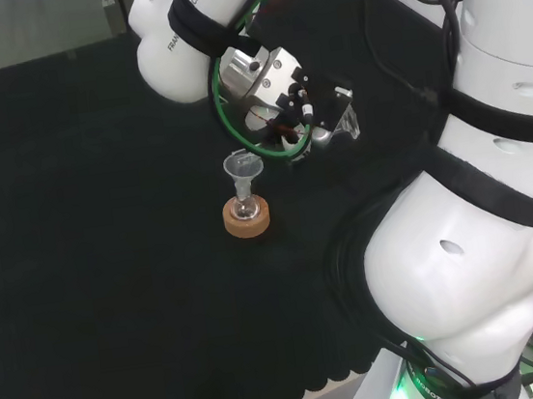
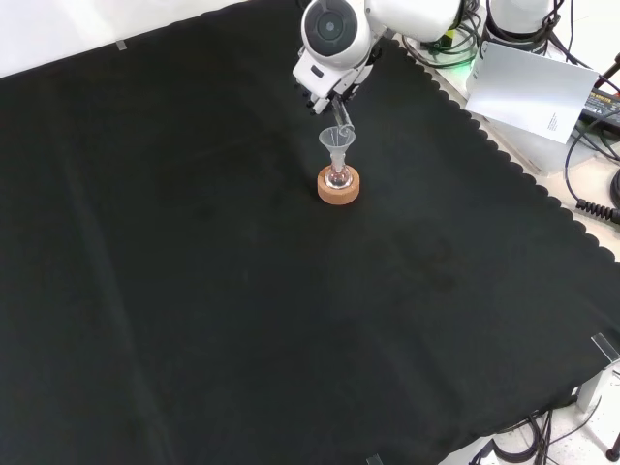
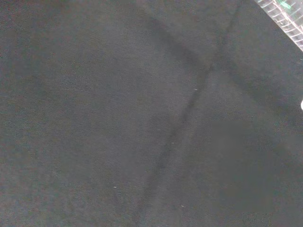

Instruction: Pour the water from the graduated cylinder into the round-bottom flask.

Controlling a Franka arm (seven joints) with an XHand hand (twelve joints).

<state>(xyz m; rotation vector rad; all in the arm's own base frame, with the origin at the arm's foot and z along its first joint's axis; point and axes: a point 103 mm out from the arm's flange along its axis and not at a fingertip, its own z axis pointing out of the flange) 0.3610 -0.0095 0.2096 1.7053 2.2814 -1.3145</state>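
Note:
A small clear round-bottom flask point(image 1: 244, 207) point(image 2: 337, 177) sits on a cork ring point(image 1: 248, 223) point(image 2: 338, 191) near the middle of the black cloth. A clear funnel point(image 1: 243, 169) point(image 2: 337, 141) stands in its neck. The hand point(image 1: 298, 98) point(image 2: 320, 85) hovers just right of the funnel in the head view, curled round the clear graduated cylinder point(image 1: 348, 124) point(image 2: 342, 121). The cylinder is tipped over, with its mouth end down at the funnel's rim and its foot sticking out to the right in the head view. A strip of the cylinder's scale point(image 3: 284, 19) crosses a corner of the wrist view. Water is too faint to make out.
The arm's white links point(image 1: 465, 233) stand at the head view's right. The cloth's scalloped edge point(image 2: 504, 155) runs down the front view's right, with a white sheet point(image 2: 528, 87) and cables point(image 2: 591, 165) beyond it.

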